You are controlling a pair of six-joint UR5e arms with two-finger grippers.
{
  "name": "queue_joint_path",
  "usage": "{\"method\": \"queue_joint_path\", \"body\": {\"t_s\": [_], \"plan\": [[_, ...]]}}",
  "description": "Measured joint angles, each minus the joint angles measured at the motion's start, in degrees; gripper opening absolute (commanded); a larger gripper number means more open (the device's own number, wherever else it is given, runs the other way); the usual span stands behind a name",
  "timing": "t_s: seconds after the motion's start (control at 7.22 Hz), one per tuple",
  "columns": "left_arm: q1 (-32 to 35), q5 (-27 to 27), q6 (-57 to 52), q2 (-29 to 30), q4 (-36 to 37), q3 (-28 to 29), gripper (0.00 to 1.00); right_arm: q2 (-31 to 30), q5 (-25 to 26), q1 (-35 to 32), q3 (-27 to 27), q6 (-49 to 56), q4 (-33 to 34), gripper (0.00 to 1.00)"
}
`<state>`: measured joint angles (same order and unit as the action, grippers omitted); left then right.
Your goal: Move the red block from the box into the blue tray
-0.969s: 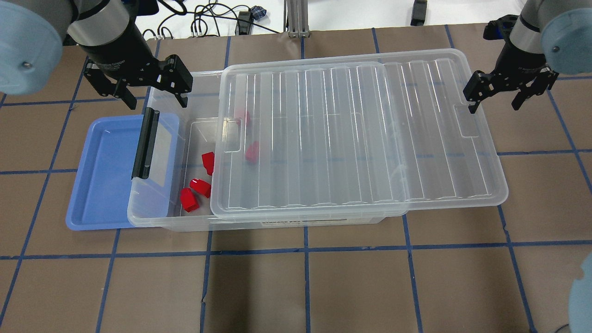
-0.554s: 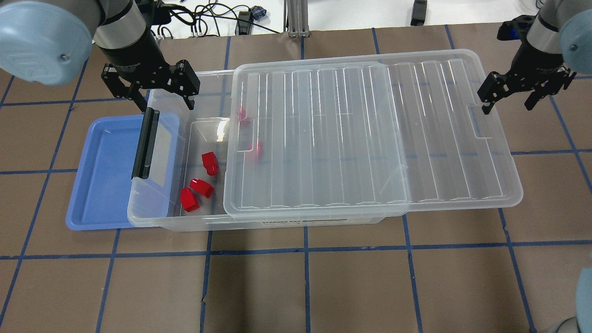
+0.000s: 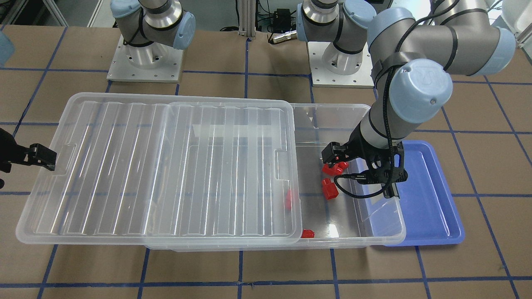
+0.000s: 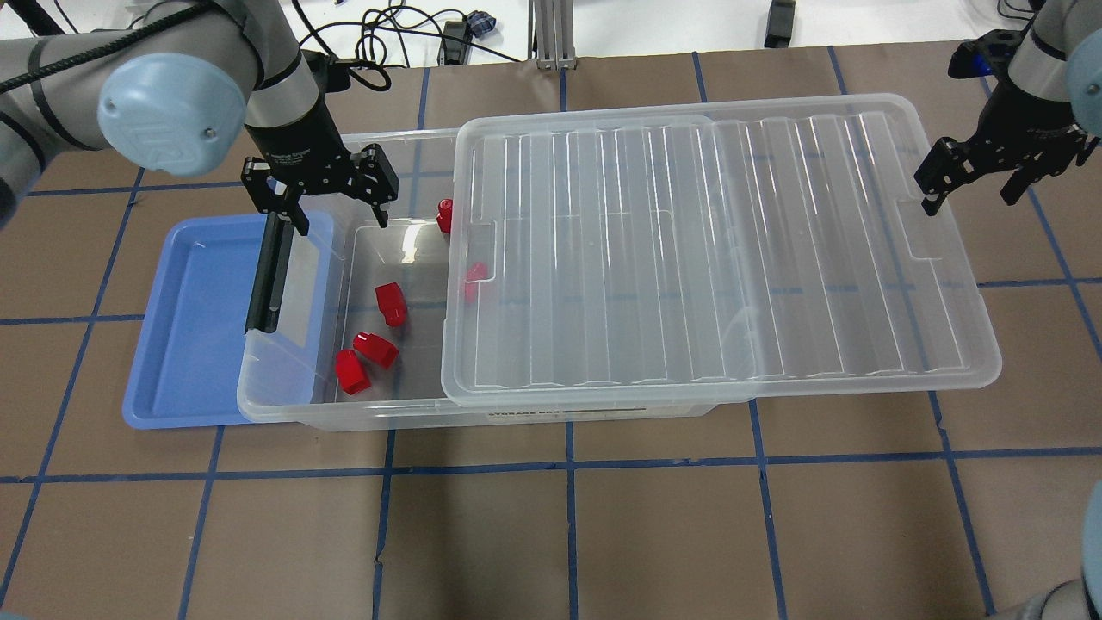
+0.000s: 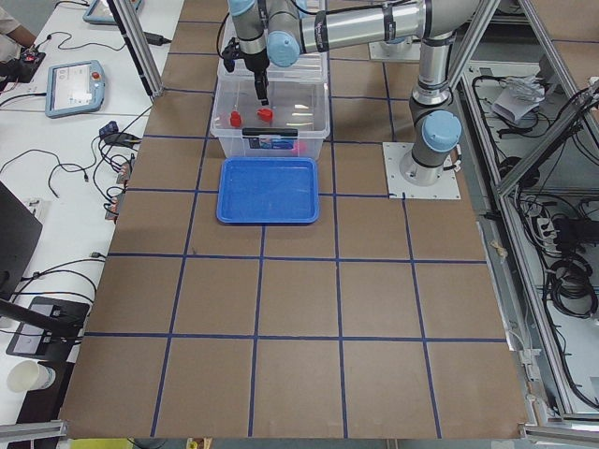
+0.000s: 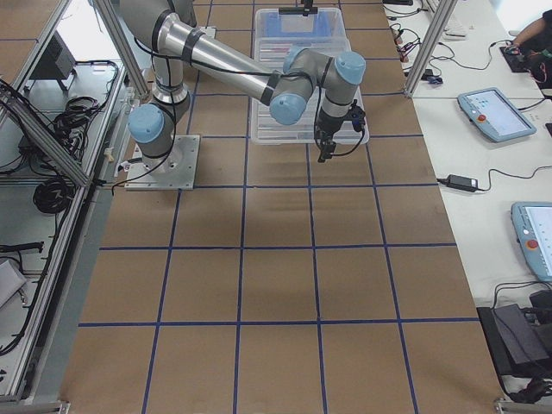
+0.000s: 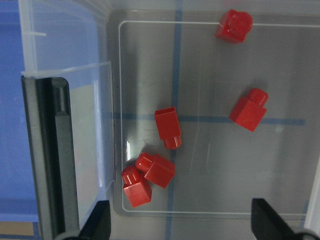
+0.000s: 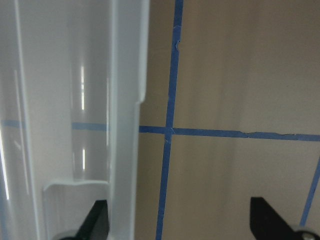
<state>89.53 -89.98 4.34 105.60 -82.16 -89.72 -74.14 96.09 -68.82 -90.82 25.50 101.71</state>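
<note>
Several red blocks (image 4: 390, 303) lie in the uncovered left end of the clear box (image 4: 293, 409); the left wrist view shows them too (image 7: 169, 127). One block (image 4: 472, 280) is partly under the ribbed lid (image 4: 715, 250), which is slid off to the right. The blue tray (image 4: 194, 327) lies at the box's left end, partly under its black latch (image 4: 271, 271). My left gripper (image 4: 336, 213) is open and empty above the box's uncovered end, at its far side. My right gripper (image 4: 971, 196) is open, one finger at the lid's right-end notch.
The lid overhangs the box's right end by a wide margin. Cables and a metal post (image 4: 547, 34) lie beyond the table's far edge. Brown table with blue tape lines (image 4: 568, 534) stretches in front of the box.
The lid has slid right along with my right gripper, uncovering more of the box and its blocks. My left gripper has moved right, to above the box's uncovered end.
</note>
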Motion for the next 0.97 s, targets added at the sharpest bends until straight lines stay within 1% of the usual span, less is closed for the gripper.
{"method": "queue_joint_path", "body": {"t_s": [0.28, 0.42, 0.97], "plan": [[0.0, 0.0, 0.5, 2.0, 7.8, -4.9, 1.0, -0.2, 0.1, 1.0, 0.0, 0.4, 0.7, 1.0], [0.0, 0.0, 0.5, 2.7, 10.1, -6.5, 1.0, -0.4, 0.1, 1.1, 0.1, 0.2, 0.5, 1.0], [-0.1, 0.7, 0.9, 4.7, 15.3, -9.2, 1.0, -1.6, 0.0, 0.9, 0.4, -0.1, -0.1, 1.0]]}}
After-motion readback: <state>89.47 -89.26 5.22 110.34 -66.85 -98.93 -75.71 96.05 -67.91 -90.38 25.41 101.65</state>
